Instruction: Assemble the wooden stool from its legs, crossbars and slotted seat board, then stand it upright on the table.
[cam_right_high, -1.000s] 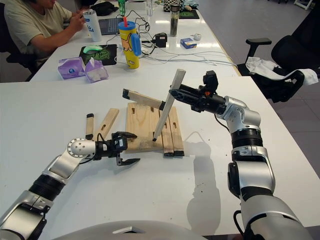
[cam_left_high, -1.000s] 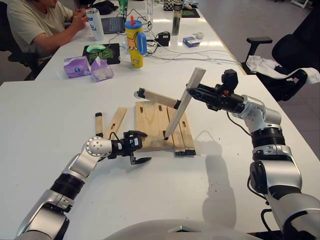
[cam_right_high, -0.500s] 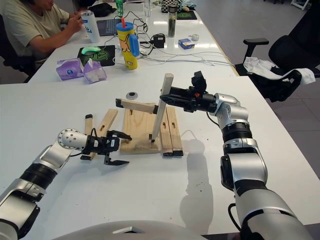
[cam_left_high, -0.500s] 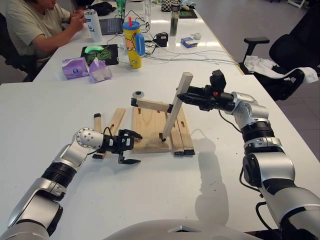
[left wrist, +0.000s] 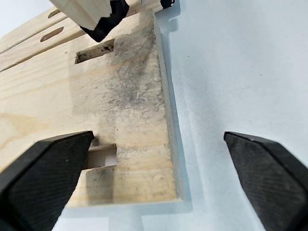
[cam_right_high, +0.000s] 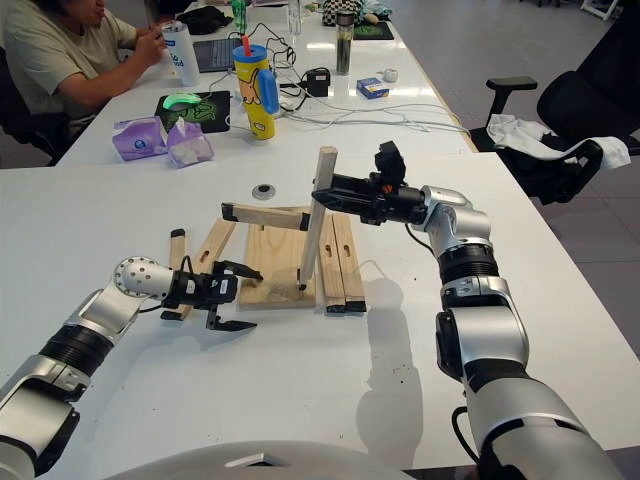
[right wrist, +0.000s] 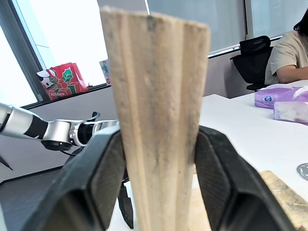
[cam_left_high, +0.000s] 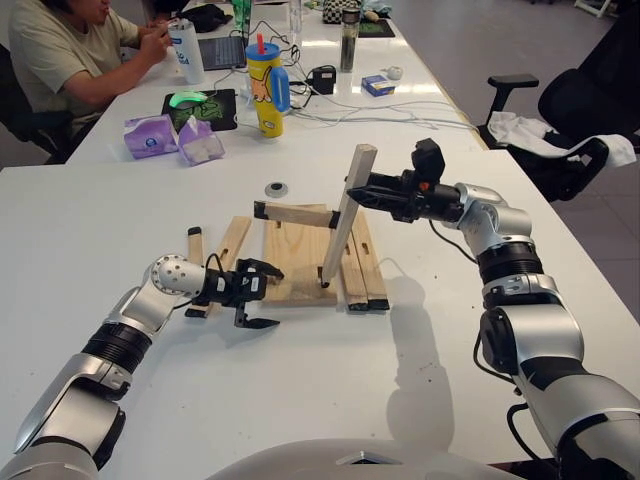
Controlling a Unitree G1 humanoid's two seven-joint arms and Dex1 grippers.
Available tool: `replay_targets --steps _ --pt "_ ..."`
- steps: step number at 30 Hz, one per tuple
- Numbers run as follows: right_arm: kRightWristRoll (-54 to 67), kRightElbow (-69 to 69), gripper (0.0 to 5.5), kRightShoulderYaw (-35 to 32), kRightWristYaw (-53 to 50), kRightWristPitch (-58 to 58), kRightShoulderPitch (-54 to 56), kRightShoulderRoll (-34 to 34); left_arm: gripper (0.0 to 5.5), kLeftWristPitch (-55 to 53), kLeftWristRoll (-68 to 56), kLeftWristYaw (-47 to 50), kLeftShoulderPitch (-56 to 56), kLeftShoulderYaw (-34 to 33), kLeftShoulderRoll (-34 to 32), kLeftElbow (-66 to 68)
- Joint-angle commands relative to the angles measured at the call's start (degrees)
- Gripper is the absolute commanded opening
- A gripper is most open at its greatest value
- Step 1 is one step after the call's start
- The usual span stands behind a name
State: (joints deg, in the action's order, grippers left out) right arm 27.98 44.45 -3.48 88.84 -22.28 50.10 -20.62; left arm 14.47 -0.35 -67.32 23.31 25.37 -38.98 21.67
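Note:
The slotted seat board (cam_left_high: 296,262) lies flat on the white table. My right gripper (cam_left_high: 364,190) is shut on a wooden leg (cam_left_high: 343,220) near its upper end. The leg stands steeply tilted, its black-tipped lower end on the board. A crossbar (cam_left_high: 295,214) joined to it sticks out to the left, above the board's far edge. In the right wrist view the leg (right wrist: 155,120) sits between the two fingers (right wrist: 98,187). My left gripper (cam_left_high: 255,297) is open at the board's front left corner; the left wrist view has the board (left wrist: 115,106) between its fingers (left wrist: 43,168).
A loose leg (cam_left_high: 195,248) and a slat (cam_left_high: 233,240) lie left of the board; more legs (cam_left_high: 366,268) rest along its right side. A small round disc (cam_left_high: 275,188) sits behind. A yellow cup (cam_left_high: 268,88) and tissue packs (cam_left_high: 152,134) stand farther back. An office chair (cam_left_high: 560,120) is at the right.
The right gripper swung the leg and crossbar leftward and more upright, bringing the crossbar lower and nearly level. The left gripper drew back a little to the left, still open.

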Motion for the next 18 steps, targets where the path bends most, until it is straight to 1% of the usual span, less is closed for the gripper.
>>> replay_targets --steps 1,6,12,18 --pt "-1.0 -1.0 2.06 0.4 0.6 0.8 1.0 -0.8 5.00 -5.0 7.1 -2.9 -6.5 5.4 -2.2 5.5" --pt "-3.5 3.1 2.06 0.1 -1.5 7.9 1.3 0.7 5.00 -4.9 7.3 -2.9 -5.7 5.6 -1.8 6.2" --pt "-1.8 3.6 2.06 -0.9 -0.7 5.6 1.8 2.1 5.00 -4.3 7.9 -3.2 -5.1 6.2 -1.8 7.2" --pt "-2.4 3.2 2.06 -0.8 -1.0 6.5 1.5 2.3 5.00 -4.3 7.8 -3.2 -5.0 6.4 -1.8 7.2"
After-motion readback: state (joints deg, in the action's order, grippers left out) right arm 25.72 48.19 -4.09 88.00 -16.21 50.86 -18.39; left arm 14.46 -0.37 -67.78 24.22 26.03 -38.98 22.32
